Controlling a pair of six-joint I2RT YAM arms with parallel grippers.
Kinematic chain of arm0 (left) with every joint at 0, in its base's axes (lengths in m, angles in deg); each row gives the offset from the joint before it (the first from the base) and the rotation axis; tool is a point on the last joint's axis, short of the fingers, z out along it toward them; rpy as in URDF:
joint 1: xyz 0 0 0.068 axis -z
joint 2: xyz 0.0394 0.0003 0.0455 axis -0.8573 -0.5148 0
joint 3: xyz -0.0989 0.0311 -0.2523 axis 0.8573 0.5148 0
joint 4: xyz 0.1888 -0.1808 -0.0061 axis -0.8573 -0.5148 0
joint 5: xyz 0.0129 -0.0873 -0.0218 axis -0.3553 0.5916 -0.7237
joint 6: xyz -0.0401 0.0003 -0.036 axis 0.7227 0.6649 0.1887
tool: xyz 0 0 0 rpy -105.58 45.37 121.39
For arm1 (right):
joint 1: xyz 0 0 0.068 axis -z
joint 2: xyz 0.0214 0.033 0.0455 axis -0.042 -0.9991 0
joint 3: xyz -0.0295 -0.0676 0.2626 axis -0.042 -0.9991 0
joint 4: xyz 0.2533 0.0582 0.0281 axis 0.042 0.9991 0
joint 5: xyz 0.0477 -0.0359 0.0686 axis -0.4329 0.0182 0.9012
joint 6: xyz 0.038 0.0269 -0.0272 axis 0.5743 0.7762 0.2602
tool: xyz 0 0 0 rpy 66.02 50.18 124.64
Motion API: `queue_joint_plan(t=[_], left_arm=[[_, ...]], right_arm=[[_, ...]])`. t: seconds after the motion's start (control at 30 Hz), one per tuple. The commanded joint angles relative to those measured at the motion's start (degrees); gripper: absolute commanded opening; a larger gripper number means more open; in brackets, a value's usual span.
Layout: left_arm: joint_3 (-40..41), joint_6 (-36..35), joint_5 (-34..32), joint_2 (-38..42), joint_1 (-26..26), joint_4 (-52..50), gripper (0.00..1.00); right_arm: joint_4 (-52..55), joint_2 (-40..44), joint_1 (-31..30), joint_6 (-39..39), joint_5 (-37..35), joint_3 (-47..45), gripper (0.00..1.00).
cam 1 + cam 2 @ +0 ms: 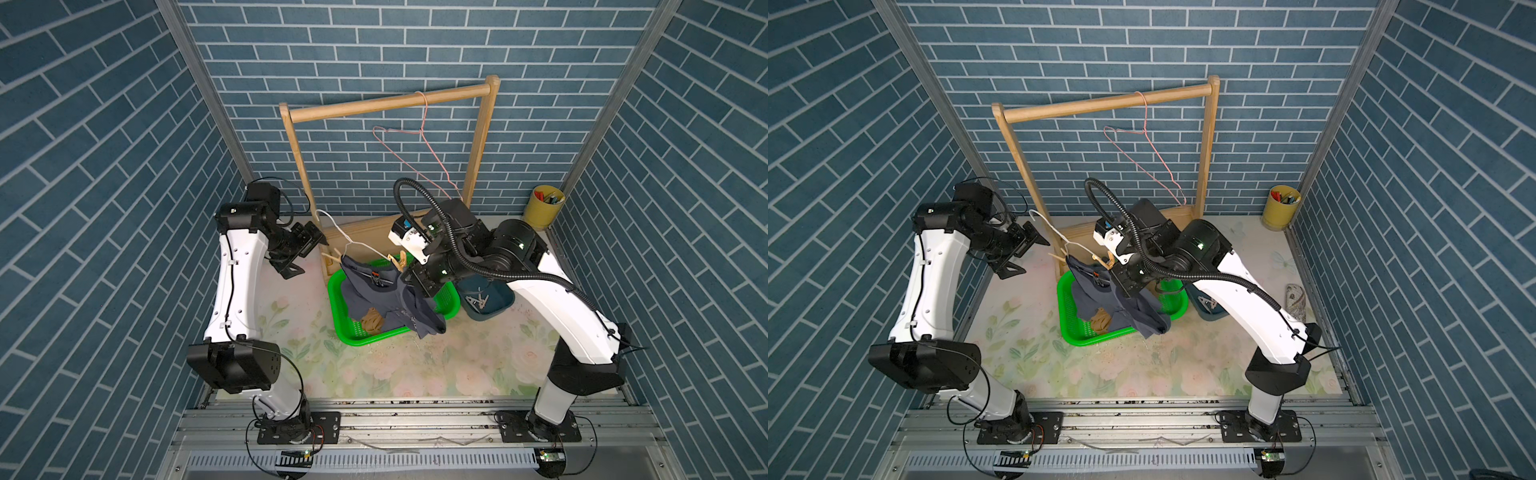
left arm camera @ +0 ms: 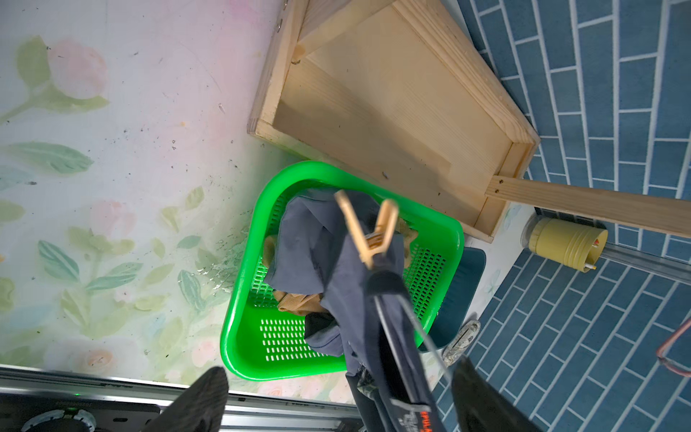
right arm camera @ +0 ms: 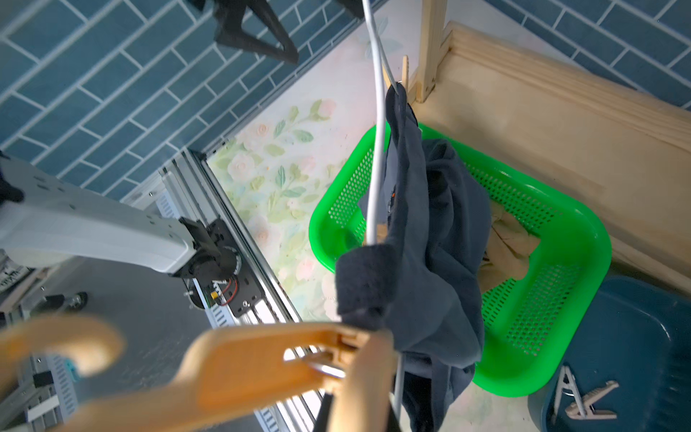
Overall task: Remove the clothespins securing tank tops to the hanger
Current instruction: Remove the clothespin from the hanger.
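Your left gripper (image 1: 311,254) is wide; bring it to the clothespin (image 1: 332,256) at three o'clock and squeeze both handles. The right gripper (image 1: 405,269), closed, probably steadies the hanger (image 3: 377,149).

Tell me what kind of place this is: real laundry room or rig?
Probably a lab robot cell dressed as a laundry corner: printed brick wall panels, an aluminium mounting rail, and a wooden clothes rack plus a green basket.
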Motion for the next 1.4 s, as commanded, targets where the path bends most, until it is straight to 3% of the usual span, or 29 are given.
queue_joint_plan(t=[0.0, 0.4, 0.8, 1.0, 1.1, 1.27, 1.37], left_arm=[[1.8, -0.6, 1.9, 0.0, -1.3, 1.3, 0.95], [7.8, -1.3, 10.0, -5.1, -2.4, 5.2, 0.84], [11.4, -1.6, 10.4, -4.8, -2.8, 6.1, 0.69], [13.0, -2.1, 10.5, -4.6, -3.1, 6.6, 0.67], [13.3, -2.0, 10.5, -4.4, -3.2, 6.8, 0.61], [13.2, -2.1, 10.4, -4.4, -3.5, 6.6, 0.41], [13.0, -2.1, 10.6, -4.3, -3.5, 6.4, 0.39]], right_arm=[[0.8, 0.0, -2.0, -2.6, -4.3, 0.7, 0.0], [3.4, -2.9, -10.1, -4.3, -16.9, 4.8, 0.0], [3.4, -3.0, -15.7, -4.5, -29.4, 5.3, 0.0], [2.7, -2.8, -17.9, -5.0, -32.8, 5.5, 0.0], [2.5, -3.0, -18.9, -5.2, -33.9, 6.1, 0.0], [3.6, -4.1, -19.8, -5.1, -34.9, 7.1, 0.0], [3.8, -4.4, -20.0, -4.6, -35.0, 6.8, 0.0]])
